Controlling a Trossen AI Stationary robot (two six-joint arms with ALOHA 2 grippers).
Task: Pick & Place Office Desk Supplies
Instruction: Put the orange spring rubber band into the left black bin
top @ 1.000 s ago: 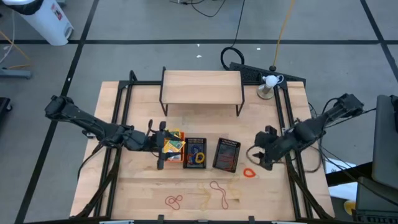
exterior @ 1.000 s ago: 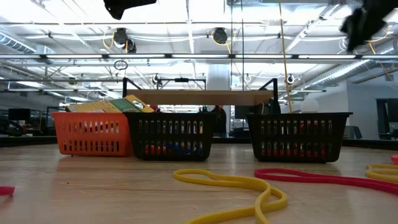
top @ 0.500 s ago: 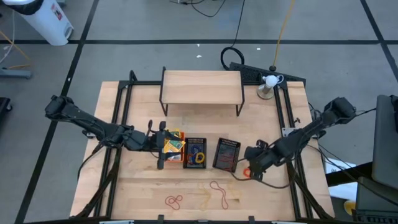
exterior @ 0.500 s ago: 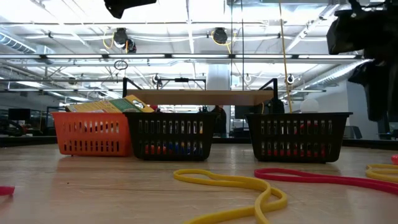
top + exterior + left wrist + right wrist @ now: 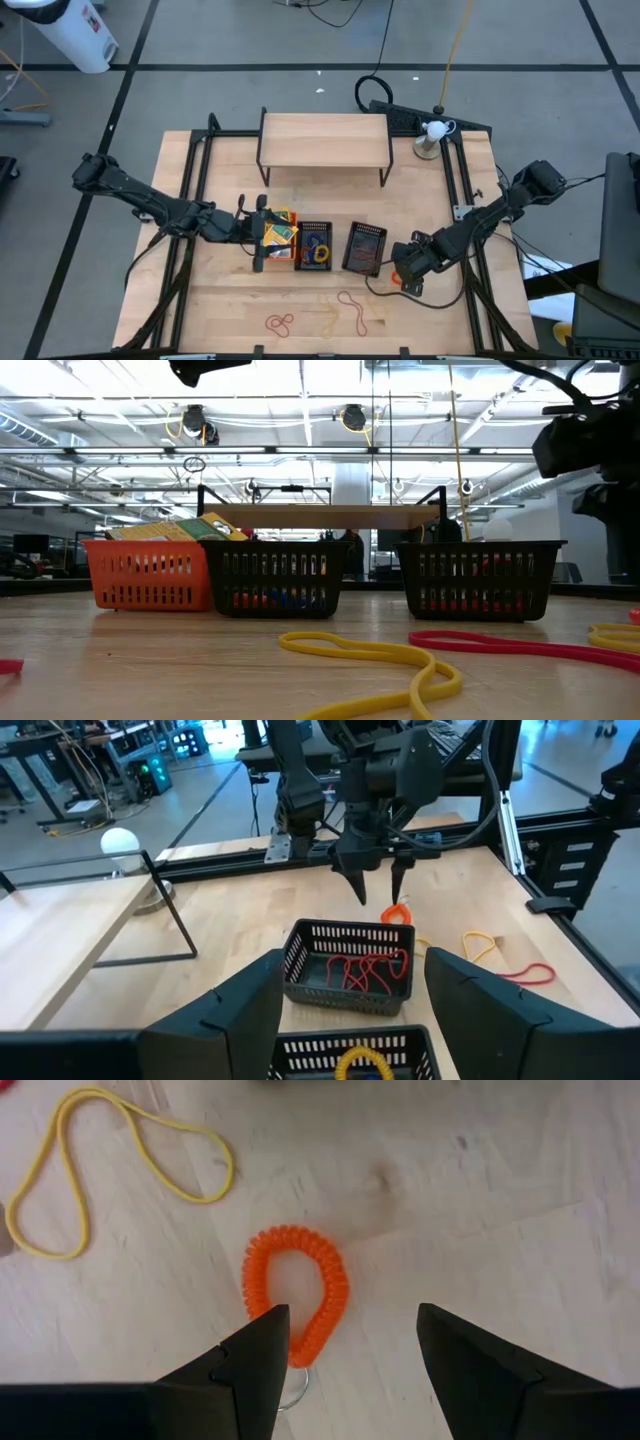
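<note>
An orange coiled loop [image 5: 297,1295] with a small metal ring lies flat on the table. My right gripper [image 5: 345,1355] is open and points down just above it, its fingers on either side of the loop's ring end; the left wrist view shows this gripper [image 5: 380,890] too. Three mesh bins stand in a row: an orange bin [image 5: 280,232] with yellow-and-green packs, a black bin [image 5: 315,245] with yellow and blue bands, and a black bin [image 5: 350,970] with red bands. My left gripper [image 5: 262,235] is open high above the orange bin, with nothing between its fingers.
Loose bands lie near the table's front edge: a red band [image 5: 280,322], a yellow band [image 5: 110,1160] and an orange-brown band [image 5: 352,308]. A light wooden shelf [image 5: 325,140] stands at the back. A white lamp [image 5: 432,132] is at the back right.
My right gripper has come down toward the table's near edge, onto the spot of the orange coiled loop, and has tipped to point more steeply down. Its fingers have stayed open. The bins and bands have not moved.
</note>
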